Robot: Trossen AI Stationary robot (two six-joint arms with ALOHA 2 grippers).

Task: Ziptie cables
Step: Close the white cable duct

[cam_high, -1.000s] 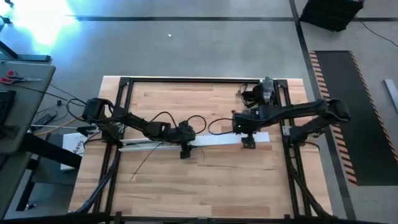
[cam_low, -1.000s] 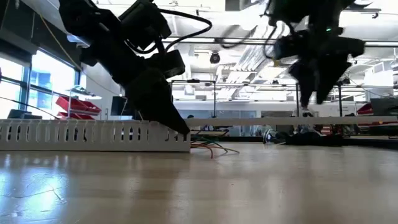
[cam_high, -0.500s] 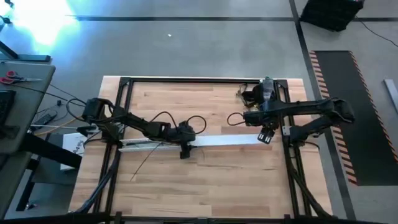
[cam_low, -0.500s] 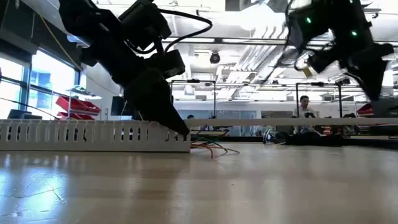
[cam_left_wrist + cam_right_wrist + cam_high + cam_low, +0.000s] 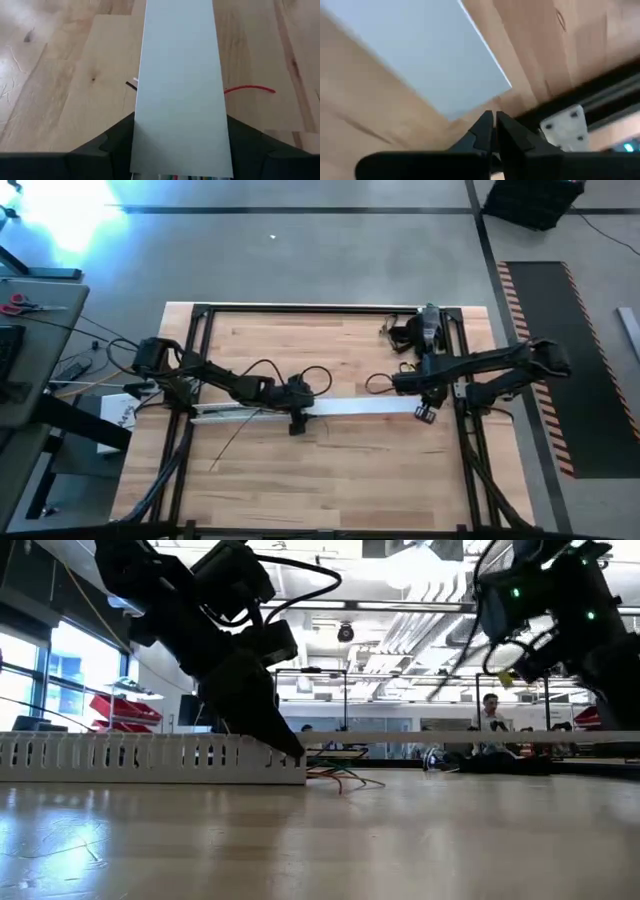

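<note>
A flat white cover strip (image 5: 365, 407) runs left to right across the table's middle. Its left part sits over the slotted white channel (image 5: 150, 758). My left gripper (image 5: 298, 420) is at the channel's right end, shut on the strip. In the low view the strip (image 5: 470, 734) stands out level above the table. The cables (image 5: 340, 778) lie loose on the wood by the channel's right end; a red wire (image 5: 250, 89) shows beside the strip. My right gripper (image 5: 425, 416) is shut just past the strip's right end, with nothing between its fingers (image 5: 485, 127). My left gripper has the cover strip across its width, its two long edges (image 5: 141, 127) between the two fingers (image 5: 115, 145). The fingers slant down from the table's left and point along the strip. The strip reaches level toward the right, clear of the table beyond the channel.
A black frame rail (image 5: 330, 310) borders the table, with a light bracket (image 5: 562, 127) on it near my right gripper. A dark device (image 5: 425, 330) sits at the far right corner. Bare wood lies toward the near edge. People show in the room behind (image 5: 490, 705).
My right gripper has left the right part of the cover strip and gone toward the table's right edge, ending just beyond the strip's end. The strip has stayed level.
</note>
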